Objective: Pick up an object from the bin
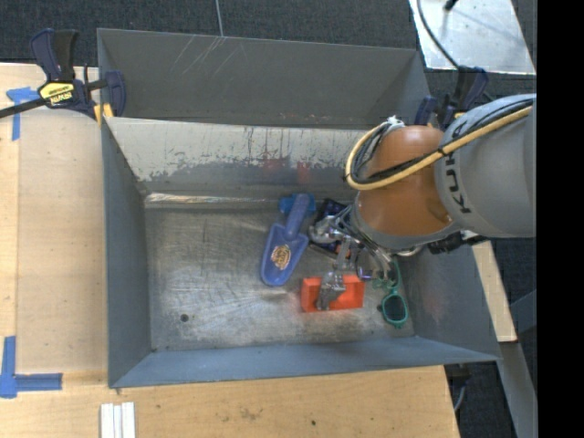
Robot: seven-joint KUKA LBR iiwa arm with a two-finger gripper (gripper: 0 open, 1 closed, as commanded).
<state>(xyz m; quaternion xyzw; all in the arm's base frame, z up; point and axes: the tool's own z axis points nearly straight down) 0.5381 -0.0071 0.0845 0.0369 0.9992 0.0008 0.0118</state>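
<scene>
My gripper point(343, 265) reaches down into the right half of the bin, under the orange wrist cover. Its lower end sits right above an orange-red blocky thing point(322, 297) on the bin floor and hides part of that thing's top. A blue plastic scoop point(284, 245) lies just to the left, its handle pointing toward the back wall. A small green looped thing point(393, 307) rests to the right of the orange-red thing, close to the right wall.
A dark blue thing point(329, 215) lies partly hidden behind the gripper near the back wall. The arm and its cover hang over the bin's right side. The left half of the bin floor is bare scuffed metal.
</scene>
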